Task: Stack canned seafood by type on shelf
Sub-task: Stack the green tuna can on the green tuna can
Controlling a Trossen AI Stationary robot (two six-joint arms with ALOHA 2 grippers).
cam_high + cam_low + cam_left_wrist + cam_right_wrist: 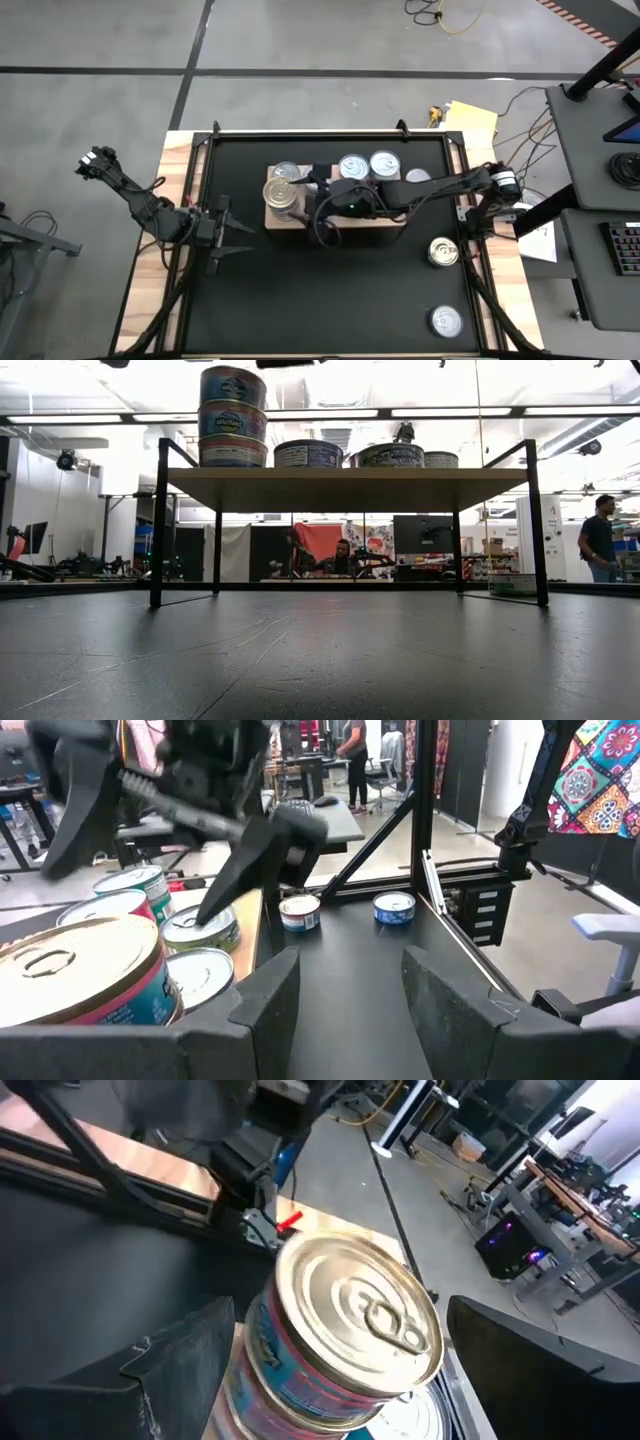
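Tins in the stack (335, 1345) stood upright on the shelf (385, 222), dead between my right gripper's (345, 1370) wide-spread fingers; my left gripper (232, 240), half open, waited farther off.

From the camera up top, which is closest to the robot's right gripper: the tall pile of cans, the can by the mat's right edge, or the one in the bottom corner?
Right gripper, nearest first:
1. Tall pile of cans, on the shelf's left end.
2. Can by the mat's right edge.
3. Can in the bottom-right corner, farthest.

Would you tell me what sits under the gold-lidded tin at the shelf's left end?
The gold-lidded tin tops a stack of three: two more tins lie beneath it, on the shelf. Their lids are covered.
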